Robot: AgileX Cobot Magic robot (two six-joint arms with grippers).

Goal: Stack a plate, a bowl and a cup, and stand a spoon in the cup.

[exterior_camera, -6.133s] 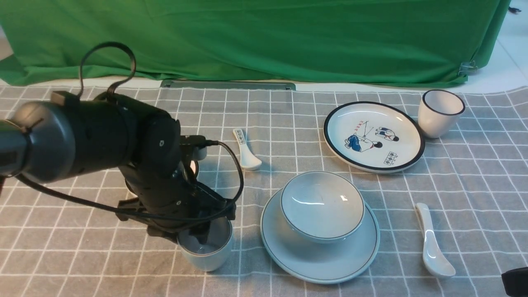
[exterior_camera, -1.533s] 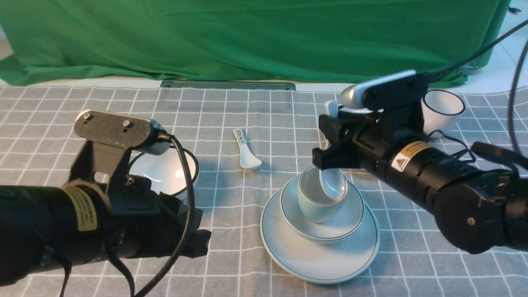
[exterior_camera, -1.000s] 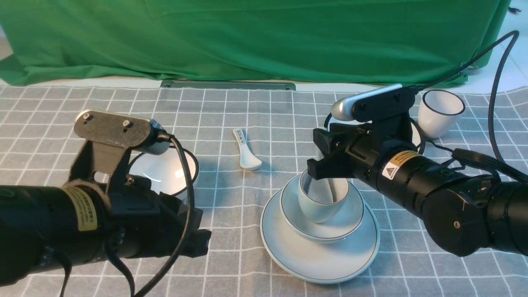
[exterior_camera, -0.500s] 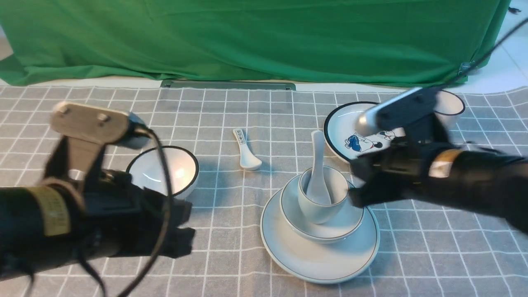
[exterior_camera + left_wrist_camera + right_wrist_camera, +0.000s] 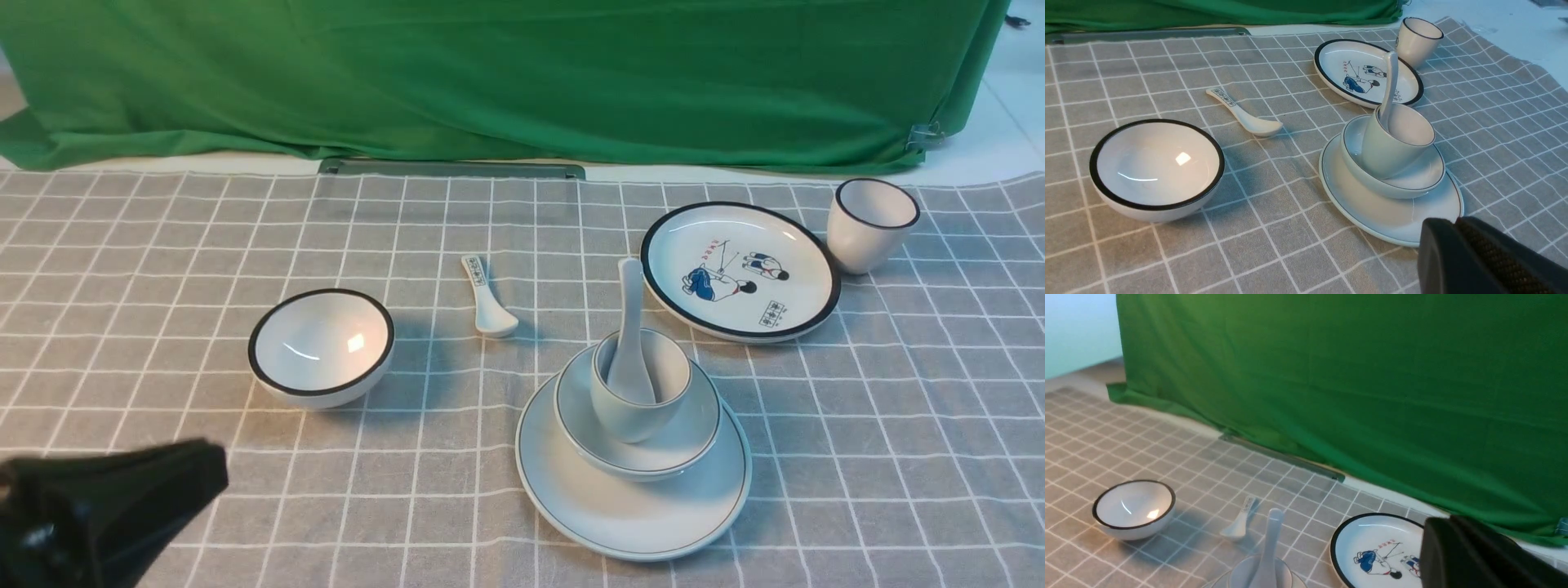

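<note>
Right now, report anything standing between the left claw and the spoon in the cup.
Nothing visible does. The spoon stands in the cup atop the bowl and plate, in plain sight of the left claw. The black-rimmed bowl sits off to one side.

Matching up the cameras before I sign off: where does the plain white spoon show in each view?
Front view: the spoon stands in the cup, near the cartoon plate.
Left wrist view: spoon, handle overlapping that plate.
Right wrist view: spoon, beside the plate.
Shared landmark: the cartoon plate.
</note>
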